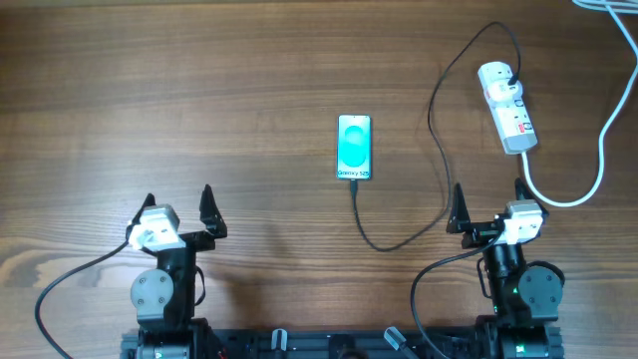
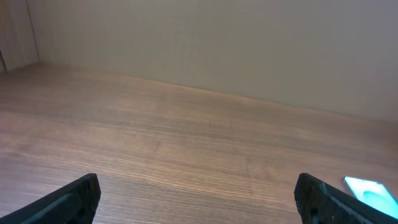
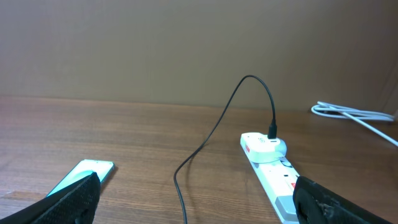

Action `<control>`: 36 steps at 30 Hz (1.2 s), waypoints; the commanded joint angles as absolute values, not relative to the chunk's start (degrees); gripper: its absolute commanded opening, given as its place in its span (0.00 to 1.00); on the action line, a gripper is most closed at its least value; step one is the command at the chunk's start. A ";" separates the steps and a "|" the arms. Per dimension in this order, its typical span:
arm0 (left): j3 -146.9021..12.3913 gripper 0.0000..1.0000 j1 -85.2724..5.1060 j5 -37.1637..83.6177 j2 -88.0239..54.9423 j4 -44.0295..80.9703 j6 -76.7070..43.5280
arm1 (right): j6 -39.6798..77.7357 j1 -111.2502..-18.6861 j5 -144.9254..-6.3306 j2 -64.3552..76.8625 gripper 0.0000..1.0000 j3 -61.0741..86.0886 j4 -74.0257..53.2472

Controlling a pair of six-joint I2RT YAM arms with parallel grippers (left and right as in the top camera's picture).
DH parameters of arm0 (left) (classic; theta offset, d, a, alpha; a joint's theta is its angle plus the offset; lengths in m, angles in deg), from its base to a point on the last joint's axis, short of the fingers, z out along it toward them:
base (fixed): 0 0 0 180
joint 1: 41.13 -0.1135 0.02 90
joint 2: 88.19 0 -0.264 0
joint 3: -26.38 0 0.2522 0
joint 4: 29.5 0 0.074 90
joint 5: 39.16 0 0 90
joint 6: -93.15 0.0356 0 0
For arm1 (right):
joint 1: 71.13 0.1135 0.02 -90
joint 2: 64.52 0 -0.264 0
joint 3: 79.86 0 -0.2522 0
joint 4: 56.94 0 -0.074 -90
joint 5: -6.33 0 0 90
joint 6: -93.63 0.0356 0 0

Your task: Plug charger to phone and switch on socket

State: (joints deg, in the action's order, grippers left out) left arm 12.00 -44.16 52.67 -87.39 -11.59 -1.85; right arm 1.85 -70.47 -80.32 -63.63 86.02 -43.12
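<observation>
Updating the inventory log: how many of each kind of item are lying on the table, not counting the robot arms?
Phone: 1
Charger: 1
Power strip: 1
Total: 3

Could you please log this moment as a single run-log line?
left tool open, empty | right tool open, empty | charger in socket, tip at phone edge, seating unclear | socket on/off unclear
</observation>
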 commanded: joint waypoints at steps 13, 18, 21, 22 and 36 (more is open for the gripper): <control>12.30 1.00 -44.47 50.29 -88.02 -11.22 4.23 | 2.15 -70.25 -80.67 -64.27 1.00 86.07 -43.16; 12.30 1.00 -44.47 50.29 -88.02 -11.22 4.23 | 2.18 -70.25 -80.67 -64.27 1.00 86.07 -43.16; 12.30 1.00 -44.47 50.29 -88.02 -11.22 4.23 | 2.15 -70.25 -80.67 -64.27 1.00 86.07 -43.16; 12.30 1.00 -44.47 50.29 -88.02 -11.24 4.23 | 2.18 -70.25 -80.67 -64.27 1.00 86.07 -43.16; 12.30 1.00 -44.47 50.29 -87.91 -11.38 4.23 | 2.15 -70.25 -80.67 -64.27 1.00 86.07 -43.16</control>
State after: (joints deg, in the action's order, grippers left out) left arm 12.00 -44.16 51.16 -87.39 -11.46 3.11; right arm 1.87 -70.44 -80.32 -63.63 86.02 -43.12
